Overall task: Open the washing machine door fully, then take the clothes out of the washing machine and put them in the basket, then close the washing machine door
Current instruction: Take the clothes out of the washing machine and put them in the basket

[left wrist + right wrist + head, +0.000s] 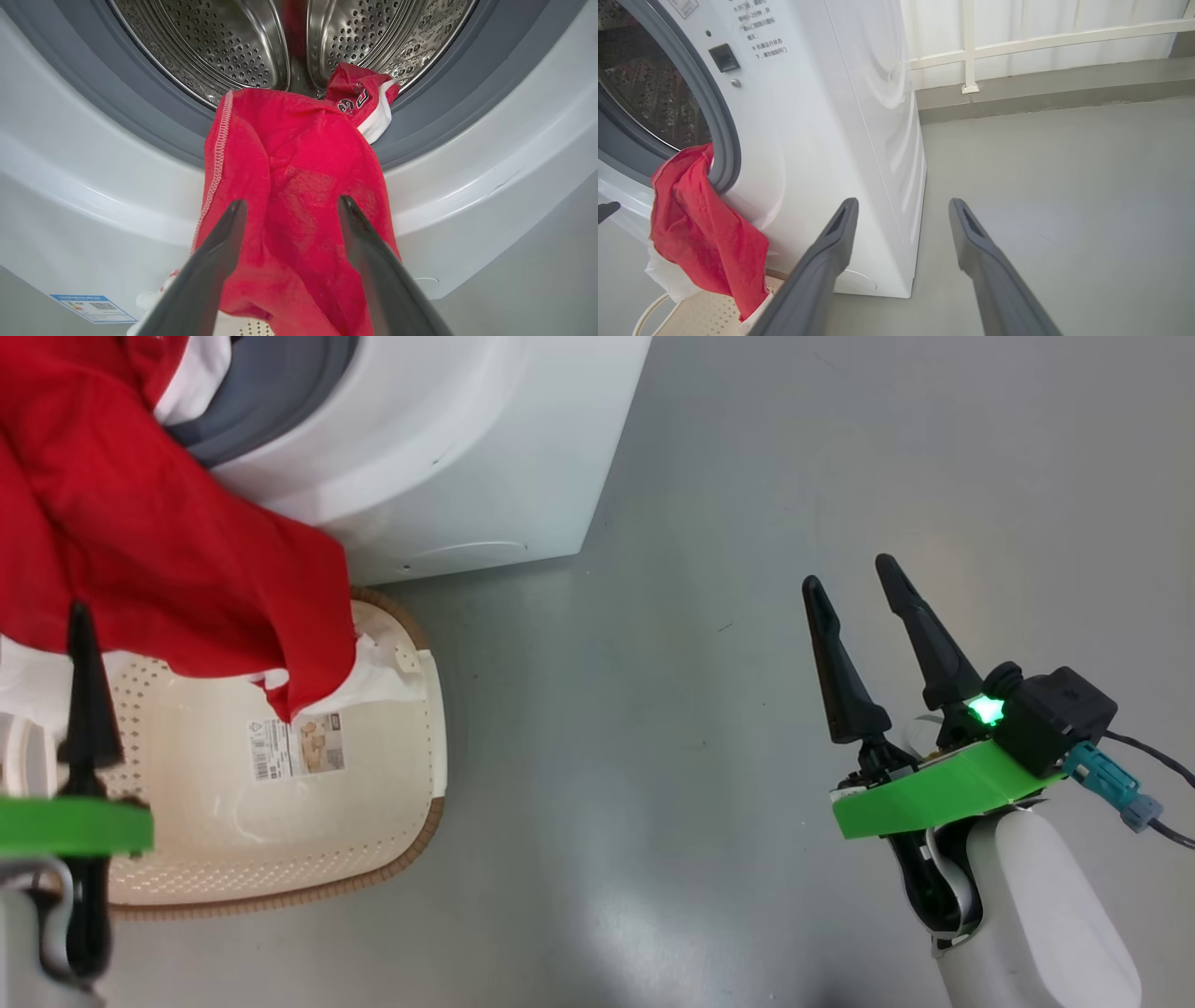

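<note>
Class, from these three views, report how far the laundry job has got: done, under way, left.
Done: the drum is uncovered. Under way: red clothes hang from the washing machine over the basket, the open left gripper facing them. Left: drop them in, close the door. The right gripper hangs open.

The clothes [299, 186] spill from the steel drum [210, 46] at twelve o'clock over the washing machine [93, 186] front toward six, behind the left hand [293, 200], its fingers [205, 270] parted.
</note>
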{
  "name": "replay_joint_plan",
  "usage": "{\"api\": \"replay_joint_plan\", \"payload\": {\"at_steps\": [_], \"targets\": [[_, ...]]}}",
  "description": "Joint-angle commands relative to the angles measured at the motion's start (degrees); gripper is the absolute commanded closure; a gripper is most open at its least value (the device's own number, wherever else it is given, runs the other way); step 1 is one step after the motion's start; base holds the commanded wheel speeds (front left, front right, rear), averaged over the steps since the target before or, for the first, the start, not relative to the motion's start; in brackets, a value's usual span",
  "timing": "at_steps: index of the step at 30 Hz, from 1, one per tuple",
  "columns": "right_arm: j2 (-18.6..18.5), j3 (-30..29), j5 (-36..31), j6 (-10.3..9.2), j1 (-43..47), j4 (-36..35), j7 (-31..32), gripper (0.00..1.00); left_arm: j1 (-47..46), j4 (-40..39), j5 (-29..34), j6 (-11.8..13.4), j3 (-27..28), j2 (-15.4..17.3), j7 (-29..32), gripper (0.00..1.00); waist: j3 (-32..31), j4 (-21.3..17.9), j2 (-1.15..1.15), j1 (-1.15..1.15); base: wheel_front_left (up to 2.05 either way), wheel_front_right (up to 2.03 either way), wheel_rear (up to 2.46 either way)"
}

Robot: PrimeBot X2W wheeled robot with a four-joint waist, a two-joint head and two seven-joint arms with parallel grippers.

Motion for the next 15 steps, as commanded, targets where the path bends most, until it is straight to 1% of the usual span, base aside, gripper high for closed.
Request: {"api": "replay_joint_plan", "payload": {"at_steps": [1, 4, 9, 15], "targets": [[0.47, 1.40, -0.03, 0.09, 1.52, -1.24, -0.27, 0.00, 2.41, -3.01, 0.86, -0.18, 2.66, 1.61, -0.52, 0.00, -0.13, -0.09, 0.00, 0.00, 0.00, 0.00, 0.00], [0.47, 1.34, 0.11, 0.09, 1.72, -1.24, -0.27, 0.00, 6.29, -7.08, 1.37, -0.18, 4.22, 0.27, -0.52, 0.00, -0.27, -0.15, 0.00, 0.00, 0.00, 0.00, 0.00], [0.47, 1.59, 0.34, 0.09, 1.79, -1.17, -0.27, 0.00, 11.81, -12.28, 2.24, -0.18, 5.64, -0.92, -0.52, 0.00, -0.32, -0.49, 0.00, 0.00, 0.00, 0.00, 0.00], [0.47, 1.73, 0.49, 0.09, 1.60, -1.11, -0.27, 0.00, 14.50, -14.87, 2.39, -0.18, 6.66, -1.46, -0.52, 0.00, -0.19, -0.76, 0.00, 0.00, 0.00, 0.00, 0.00]]}}
